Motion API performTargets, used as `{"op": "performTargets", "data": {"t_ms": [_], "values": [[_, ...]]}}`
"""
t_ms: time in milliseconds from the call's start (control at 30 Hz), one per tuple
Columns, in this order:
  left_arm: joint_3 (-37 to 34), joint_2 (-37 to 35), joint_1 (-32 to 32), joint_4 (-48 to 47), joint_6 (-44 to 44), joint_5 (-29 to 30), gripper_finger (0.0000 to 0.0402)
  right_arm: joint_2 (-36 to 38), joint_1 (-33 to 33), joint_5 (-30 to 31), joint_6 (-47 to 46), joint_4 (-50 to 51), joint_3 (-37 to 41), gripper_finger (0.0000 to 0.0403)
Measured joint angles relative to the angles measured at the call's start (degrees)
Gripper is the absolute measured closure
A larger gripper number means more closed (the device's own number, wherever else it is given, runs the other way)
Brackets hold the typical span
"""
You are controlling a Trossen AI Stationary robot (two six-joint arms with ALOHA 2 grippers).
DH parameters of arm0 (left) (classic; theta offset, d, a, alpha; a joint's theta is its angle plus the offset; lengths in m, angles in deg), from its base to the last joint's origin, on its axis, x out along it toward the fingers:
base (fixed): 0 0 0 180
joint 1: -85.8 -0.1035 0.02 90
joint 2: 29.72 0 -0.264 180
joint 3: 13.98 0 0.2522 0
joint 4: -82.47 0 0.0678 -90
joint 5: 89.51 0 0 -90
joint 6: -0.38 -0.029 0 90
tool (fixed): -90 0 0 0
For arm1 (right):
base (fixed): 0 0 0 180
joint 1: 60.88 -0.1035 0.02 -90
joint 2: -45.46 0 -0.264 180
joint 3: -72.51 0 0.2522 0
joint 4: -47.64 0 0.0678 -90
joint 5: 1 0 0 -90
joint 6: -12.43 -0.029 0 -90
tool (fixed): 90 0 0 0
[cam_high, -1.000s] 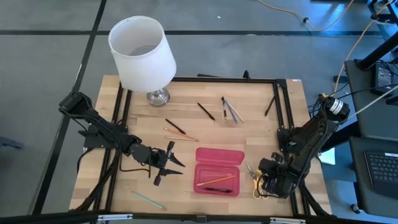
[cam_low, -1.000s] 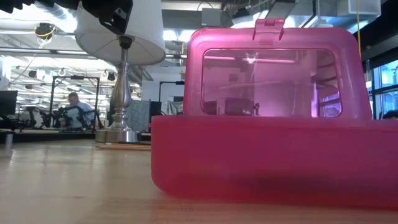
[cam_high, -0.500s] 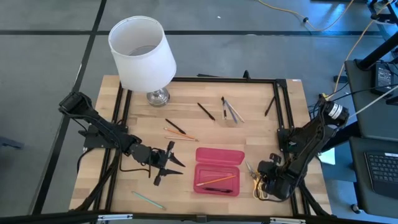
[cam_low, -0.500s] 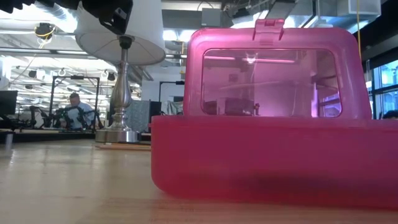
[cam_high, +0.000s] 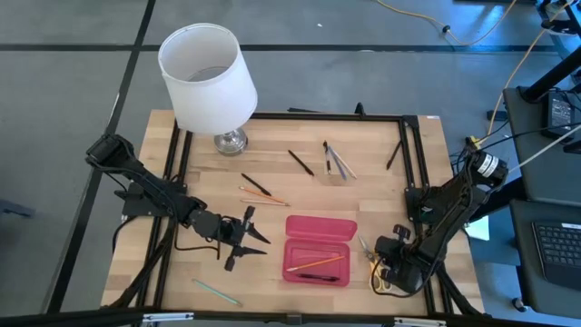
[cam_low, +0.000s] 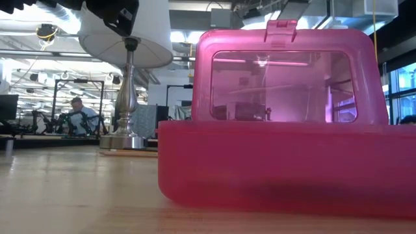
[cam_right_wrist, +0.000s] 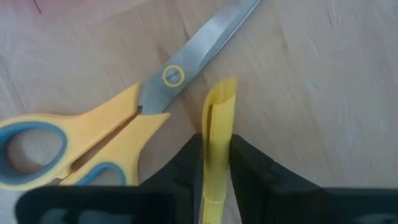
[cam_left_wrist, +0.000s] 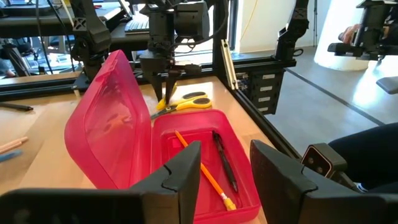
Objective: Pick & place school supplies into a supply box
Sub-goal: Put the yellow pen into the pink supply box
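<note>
Since a second ago our right gripper (cam_right_wrist: 214, 149) has narrowed its fingers onto a yellow strip (cam_right_wrist: 217, 124) beside the scissors (cam_right_wrist: 118, 118), right of the supply box (cam_high: 320, 249); lift straight. Left gripper (cam_high: 243, 238) waits half-open.

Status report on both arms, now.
Right gripper: jaws shut on thin yellow item beside scissors. Left gripper: jaws open, empty, left of supply box. Lid up, nothing blocking.

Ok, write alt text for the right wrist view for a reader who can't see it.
The right gripper, seen close up over the wooden table, is shut on a thin yellow strip that stands between its two dark fingers. Just beside it lie the yellow-handled scissors, blades closed and pointing away from the gripper.
</note>
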Motion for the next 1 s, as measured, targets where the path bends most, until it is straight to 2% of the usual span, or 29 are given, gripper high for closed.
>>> {"op": "performTargets", "data": {"t_ms": [300,667,867,1000], "values": [[0.0,0.0,0.0,0.0,0.1,0.0,0.0273,0.2,0.0,-0.5,0.0,0.6,-1.0,0.0337],[0.0,0.0,0.0,0.0,0.1,-0.1,0.0274,0.2,0.0,-1.2,0.1,7.8,-9.2,0.0338],[0.0,0.0,0.0,0.0,0.1,-0.1,0.027,0.3,0.6,7.9,2.2,7.8,-16.5,0.0337],[0.0,0.0,0.0,0.0,0.1,-0.1,0.0272,0.3,2.1,15.4,10.6,2.1,-20.5,0.0337]]}}
